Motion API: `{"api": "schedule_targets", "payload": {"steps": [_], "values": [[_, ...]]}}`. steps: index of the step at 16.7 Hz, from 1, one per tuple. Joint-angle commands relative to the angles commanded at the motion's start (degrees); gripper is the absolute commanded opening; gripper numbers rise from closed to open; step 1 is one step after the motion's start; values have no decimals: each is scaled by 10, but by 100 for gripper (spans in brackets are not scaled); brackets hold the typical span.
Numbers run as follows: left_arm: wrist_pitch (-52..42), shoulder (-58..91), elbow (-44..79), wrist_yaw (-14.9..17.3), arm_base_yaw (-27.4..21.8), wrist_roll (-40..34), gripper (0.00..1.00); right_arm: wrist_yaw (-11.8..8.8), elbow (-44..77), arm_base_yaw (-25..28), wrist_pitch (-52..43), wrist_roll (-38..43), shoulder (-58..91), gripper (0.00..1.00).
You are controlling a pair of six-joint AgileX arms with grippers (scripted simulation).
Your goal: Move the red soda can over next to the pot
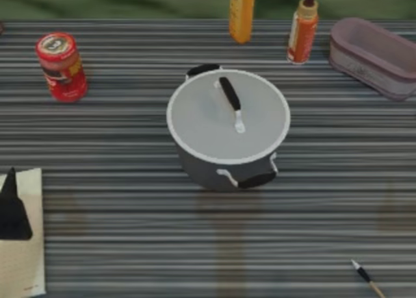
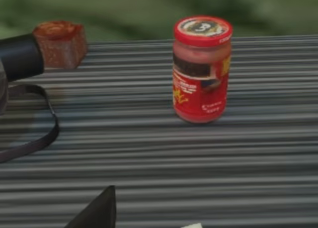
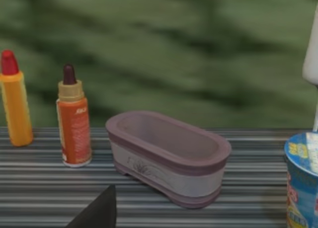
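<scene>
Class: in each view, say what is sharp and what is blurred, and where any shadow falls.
Top view: pot crisp, with a faint shadow on the table toward the near edge. Left wrist view: can sharp, green backdrop blurred. Right wrist view: mauve container sharp, backdrop equally blurred.

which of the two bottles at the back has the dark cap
The orange bottle, standing beside the mauve container. The yellow-orange bottle farther toward the table's left has a red cap instead, seen in the right wrist view.
</scene>
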Motion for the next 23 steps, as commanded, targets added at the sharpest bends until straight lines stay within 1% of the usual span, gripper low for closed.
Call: {"api": "schedule_targets", "payload": {"steps": [3, 7, 10, 15, 20, 23], "values": [[-73, 110, 78, 13, -3, 28, 100, 0, 0, 0, 0, 0, 0, 100], [-169, 282, 246, 37, -7, 81, 100, 0, 0, 0, 0, 0, 0, 100], [-230, 418, 415, 54, -9, 130, 100, 0, 0, 0, 0, 0, 0, 100], [-314, 647, 743, 79, -8, 220, 100, 0, 0, 0, 0, 0, 0, 100], [-405, 887, 1054, 95, -1, 302, 100, 0, 0, 0, 0, 0, 0, 100], [-471, 1036, 1203, 99, 4, 341, 100, 0, 0, 0, 0, 0, 0, 100]]}}
